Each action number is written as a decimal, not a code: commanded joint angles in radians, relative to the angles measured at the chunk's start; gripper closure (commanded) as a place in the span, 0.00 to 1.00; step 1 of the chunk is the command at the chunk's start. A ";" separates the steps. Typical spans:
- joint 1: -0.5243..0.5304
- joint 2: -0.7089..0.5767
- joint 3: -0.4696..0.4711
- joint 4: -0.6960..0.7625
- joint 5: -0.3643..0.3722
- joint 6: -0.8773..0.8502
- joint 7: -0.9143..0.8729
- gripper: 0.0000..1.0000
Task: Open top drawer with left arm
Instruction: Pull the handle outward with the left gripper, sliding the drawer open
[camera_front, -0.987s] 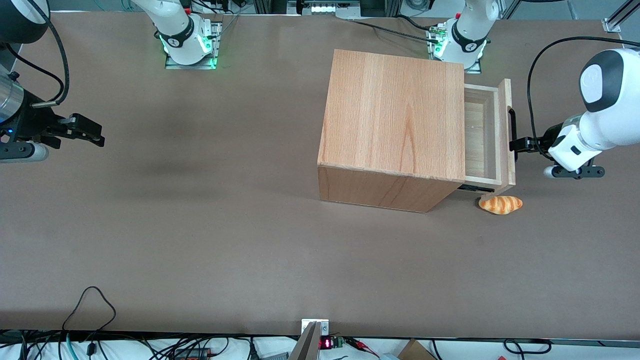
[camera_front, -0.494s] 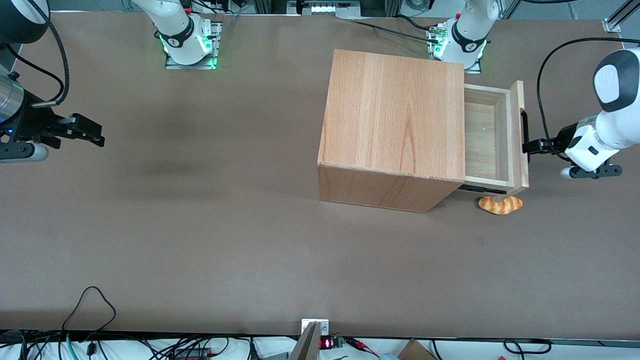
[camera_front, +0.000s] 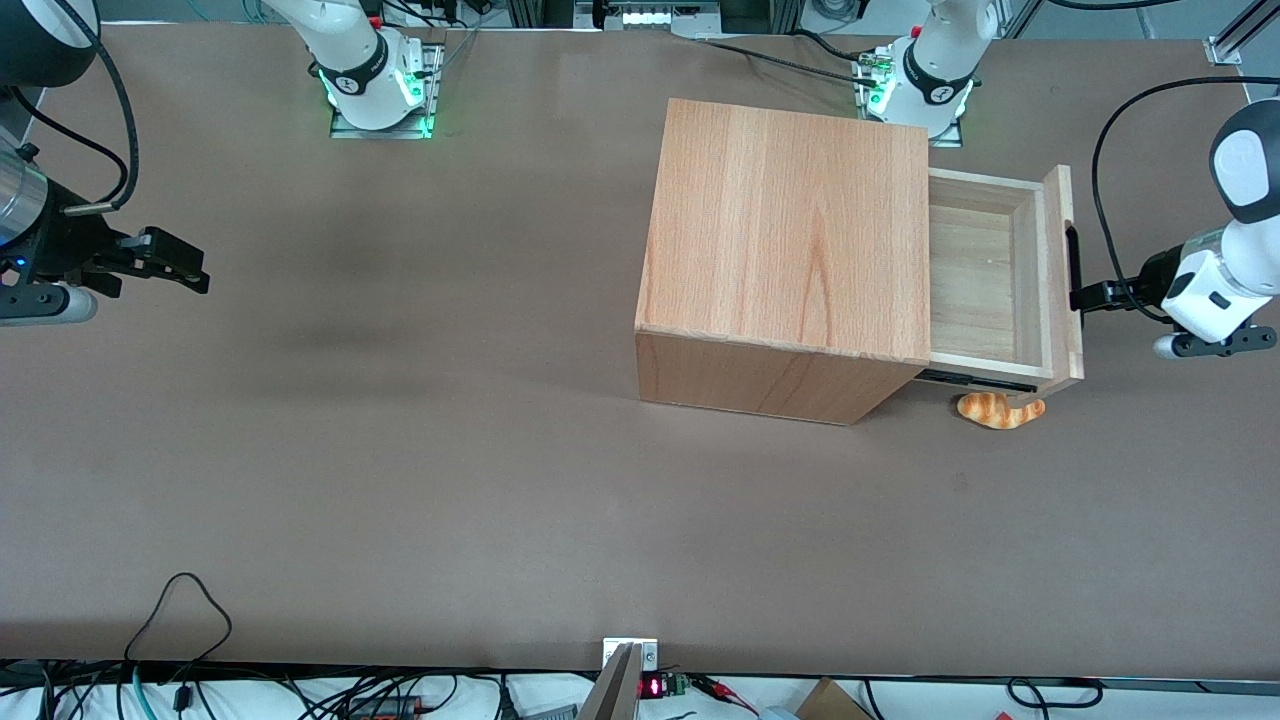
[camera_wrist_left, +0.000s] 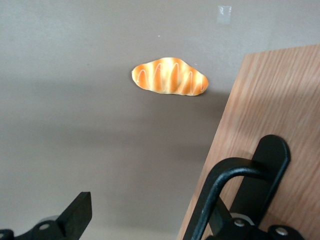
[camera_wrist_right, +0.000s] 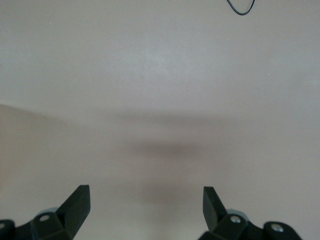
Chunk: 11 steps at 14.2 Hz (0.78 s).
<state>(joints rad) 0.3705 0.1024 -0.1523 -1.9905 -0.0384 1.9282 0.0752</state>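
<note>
Top drawer (camera_front: 985, 280) handle (camera_front: 1072, 262) hooked by one finger of wide-spread pincer (camera_front: 1088, 298).

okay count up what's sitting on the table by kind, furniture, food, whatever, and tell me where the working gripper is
Wooden cabinet, its top drawer pulled out: 1
Croissant, on the table beside the cabinet, under the drawer's front corner: 1
Total: 2
The left arm's gripper is at the drawer's black handle.

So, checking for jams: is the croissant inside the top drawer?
No, the croissant lies on the table below the top drawer, whose inside is bare.
</note>
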 joint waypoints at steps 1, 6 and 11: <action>0.027 0.062 -0.006 0.032 0.043 0.060 -0.018 0.00; 0.061 0.082 -0.006 0.044 0.043 0.078 0.012 0.00; 0.064 0.076 -0.009 0.082 0.032 0.054 0.008 0.00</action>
<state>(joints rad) 0.4320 0.1246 -0.1517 -1.9700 -0.0371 1.9591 0.1053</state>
